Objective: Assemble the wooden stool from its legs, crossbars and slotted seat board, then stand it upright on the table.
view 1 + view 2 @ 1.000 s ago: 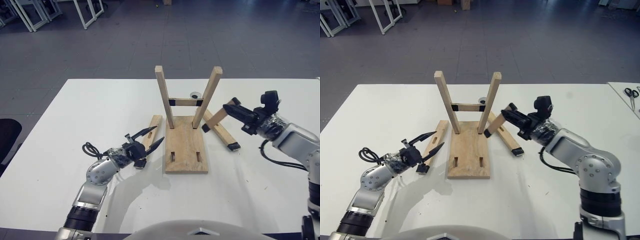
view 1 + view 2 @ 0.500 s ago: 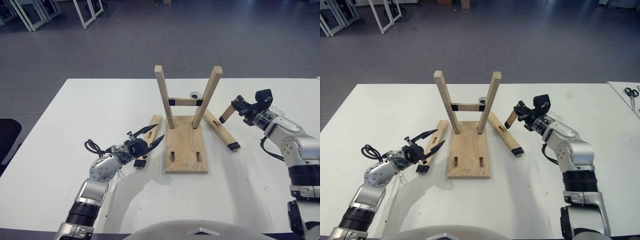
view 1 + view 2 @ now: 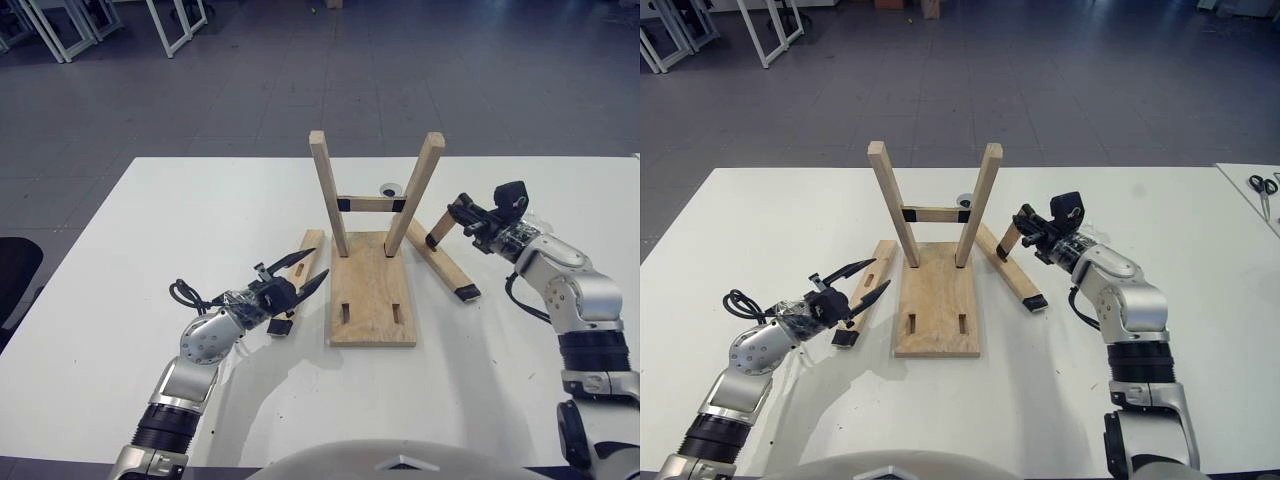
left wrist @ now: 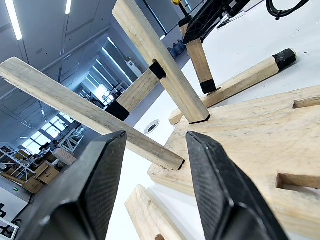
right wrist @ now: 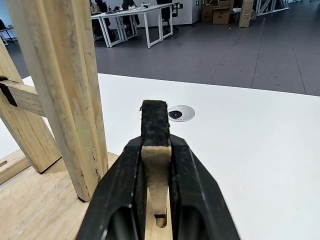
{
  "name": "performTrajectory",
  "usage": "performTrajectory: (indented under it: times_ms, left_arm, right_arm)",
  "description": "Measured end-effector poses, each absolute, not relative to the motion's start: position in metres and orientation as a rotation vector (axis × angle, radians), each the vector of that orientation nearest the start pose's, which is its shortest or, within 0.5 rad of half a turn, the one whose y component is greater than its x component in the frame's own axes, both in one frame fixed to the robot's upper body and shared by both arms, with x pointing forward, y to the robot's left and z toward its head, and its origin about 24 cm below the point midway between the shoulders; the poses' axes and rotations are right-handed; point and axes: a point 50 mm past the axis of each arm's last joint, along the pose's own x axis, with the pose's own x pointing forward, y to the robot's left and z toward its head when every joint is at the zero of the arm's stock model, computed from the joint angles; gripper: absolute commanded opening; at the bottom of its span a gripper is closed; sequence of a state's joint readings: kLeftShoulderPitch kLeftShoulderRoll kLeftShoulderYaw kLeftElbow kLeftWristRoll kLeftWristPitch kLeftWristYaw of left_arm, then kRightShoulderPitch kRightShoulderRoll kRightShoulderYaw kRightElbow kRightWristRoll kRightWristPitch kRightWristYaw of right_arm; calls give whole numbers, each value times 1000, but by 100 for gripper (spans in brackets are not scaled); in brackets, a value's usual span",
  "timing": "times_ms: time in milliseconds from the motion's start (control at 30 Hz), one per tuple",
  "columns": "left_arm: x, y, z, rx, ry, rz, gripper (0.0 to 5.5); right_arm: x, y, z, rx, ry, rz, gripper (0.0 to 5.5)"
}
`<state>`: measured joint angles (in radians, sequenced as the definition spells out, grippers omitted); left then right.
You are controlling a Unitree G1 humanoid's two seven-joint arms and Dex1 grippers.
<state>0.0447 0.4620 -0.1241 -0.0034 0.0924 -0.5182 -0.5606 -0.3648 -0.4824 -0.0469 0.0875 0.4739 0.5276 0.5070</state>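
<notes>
The seat board (image 3: 372, 290) lies flat mid-worktop (image 3: 200, 220). 2 upright legs (image 3: 328, 190) and their crossbar (image 3: 371, 204) stand in its 12 o'clock slots, and the 2 empty slots (image 3: 345, 313) sit toward 6 o'clock. At 2 o'clock of the board, the right gripper (image 3: 462, 212) has its fingers clamped on a short crossbar (image 3: 438, 231), which tilts down onto a lying leg (image 3: 445, 268). At 9 o'clock, the left gripper (image 3: 315, 267) hovers with fingers wide over a loose leg (image 3: 313, 243).

The held crossbar sits just beside the standing frame, so a swing toward 9 o'clock could likely knock that frame from its slots. A skewed pull might also part crossbar from leg.

The right wrist view shows fingers pressing both sides of the crossbar's black-capped end. The left wrist view shows its lower black end meeting the lying leg, which the head views leave unclear.
</notes>
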Motion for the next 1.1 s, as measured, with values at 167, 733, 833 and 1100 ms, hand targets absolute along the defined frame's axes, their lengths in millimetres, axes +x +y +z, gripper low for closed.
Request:
performTrajectory:
  times_ms: [167,733,833,1100]
  left_arm:
    - [221,166,67,621,-287,-802,217]
    - [218,167,62,611,-256,-796,217]
    - [218,167,62,610,-254,-795,217]
    - [218,168,61,609,-246,-789,217]
  right_arm:
    - [305,-205,101,30,244,523,39]
    - [295,-238,116,-61,415,375,39]
    - [294,-240,116,-53,431,359,108]
    - [320,-233,218,-3,-4,270,159]
